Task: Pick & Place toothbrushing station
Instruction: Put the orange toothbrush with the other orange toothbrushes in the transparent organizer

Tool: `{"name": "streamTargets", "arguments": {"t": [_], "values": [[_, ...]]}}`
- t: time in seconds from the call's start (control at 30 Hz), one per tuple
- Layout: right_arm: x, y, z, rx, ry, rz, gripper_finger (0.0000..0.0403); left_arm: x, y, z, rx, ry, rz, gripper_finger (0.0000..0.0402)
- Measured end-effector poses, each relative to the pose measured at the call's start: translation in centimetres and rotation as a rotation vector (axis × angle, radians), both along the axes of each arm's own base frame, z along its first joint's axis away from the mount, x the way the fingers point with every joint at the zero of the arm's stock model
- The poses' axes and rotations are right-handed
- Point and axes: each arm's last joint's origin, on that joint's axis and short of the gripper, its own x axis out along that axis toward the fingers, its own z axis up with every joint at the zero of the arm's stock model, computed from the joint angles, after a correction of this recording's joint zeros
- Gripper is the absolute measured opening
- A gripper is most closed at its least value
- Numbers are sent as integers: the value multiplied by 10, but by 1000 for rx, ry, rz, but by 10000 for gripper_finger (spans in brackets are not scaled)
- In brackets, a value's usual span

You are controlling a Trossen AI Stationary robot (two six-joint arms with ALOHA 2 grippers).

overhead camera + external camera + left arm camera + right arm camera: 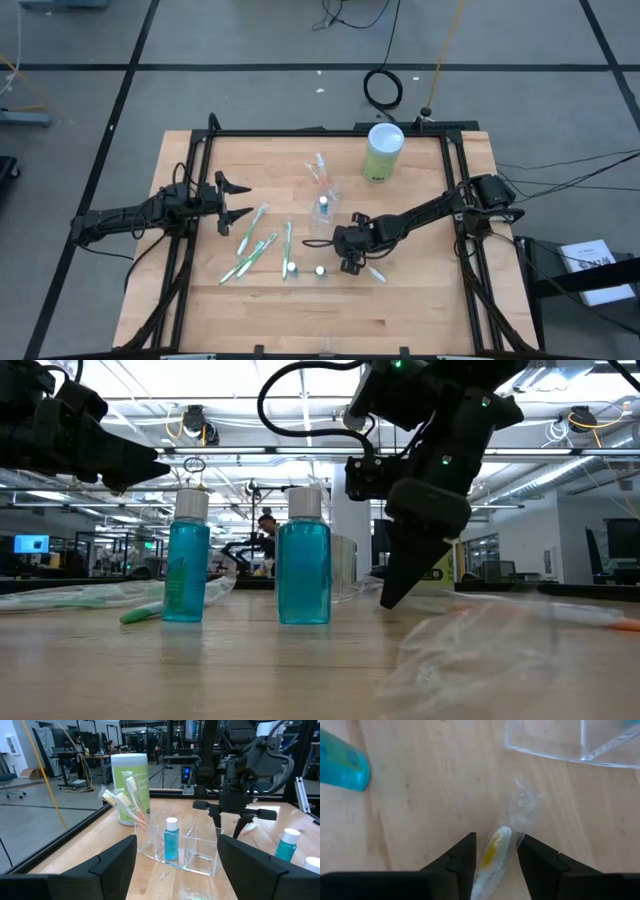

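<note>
Right wrist: wrapped toothbrush (492,854) between end effector (496,851) fingers.

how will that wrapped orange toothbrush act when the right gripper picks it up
The wrapped toothbrush lies flat between the right gripper's open fingers. It looks thin and probably light. Its clear crinkly wrapper may be slippery and flop past the brush's end, so a grip on the stiff handle seems safer.

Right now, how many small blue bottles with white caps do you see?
3. One bottle stands inside the clear organizer; two other bottles stand side by side on the table. None seems hidden.
</note>
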Motion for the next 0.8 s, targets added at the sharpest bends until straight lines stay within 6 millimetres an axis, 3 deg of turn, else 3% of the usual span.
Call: {"name": "streamTargets", "arguments": {"t": [0.43,0.63,0.8], "values": [[-1,-6,6,-21,1,43,33,0,0,0,0,0,0,285],[-7,-13,32,-26,-47,49,23,0,0,0,0,0,0,285],[-16,-19,70,-48,-171,67,25,0,0,0,0,0,0,285]]}}
